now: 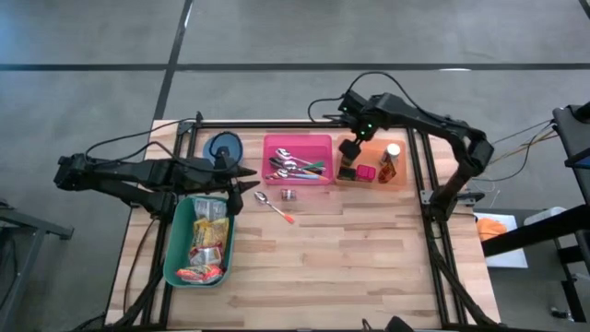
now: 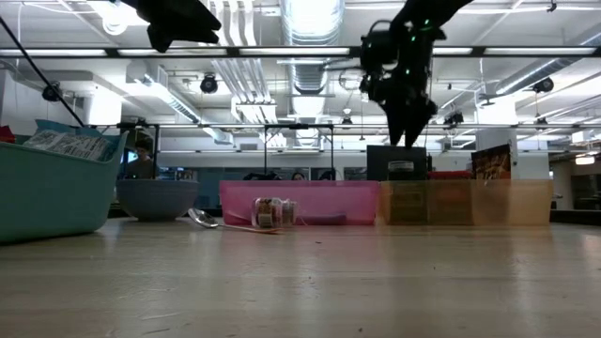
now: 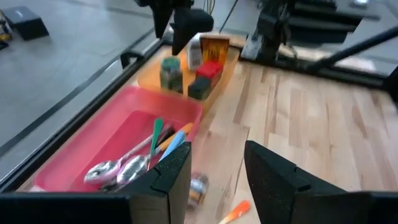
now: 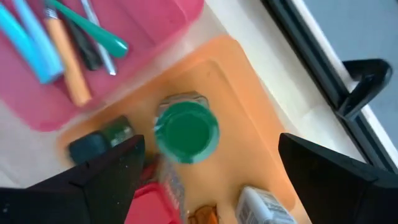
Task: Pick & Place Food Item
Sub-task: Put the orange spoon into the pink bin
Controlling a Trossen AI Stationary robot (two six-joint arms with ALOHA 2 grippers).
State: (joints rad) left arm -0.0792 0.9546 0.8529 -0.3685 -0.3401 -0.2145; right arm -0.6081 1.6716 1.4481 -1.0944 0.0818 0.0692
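Note:
A small jar with a green lid [image 4: 186, 132] stands upright on its base in the orange tray [image 4: 244, 81], at the tray's end next to the pink tray. My right gripper [image 4: 211, 146] hangs open above it, pointing steeply down, its fingers wide apart on either side of the jar and clear of it. In the left wrist view the jar [image 3: 170, 73] shows below that gripper [image 3: 183, 25]. My left gripper [image 1: 247, 180] waits open over the table's left part, beside the teal bin [image 1: 175, 244], with nothing between its fingers [image 3: 180, 168].
The orange tray also holds a red-lidded box [image 3: 208, 70], a dark block [image 4: 93, 146] and a white-capped bottle [image 1: 391, 161]. The pink tray [image 1: 323, 143] holds cutlery. A blue bowl [image 1: 223, 146], a spoon [image 1: 267, 200] and a small jar [image 1: 288, 194] lie nearby. Snack packs fill the teal bin.

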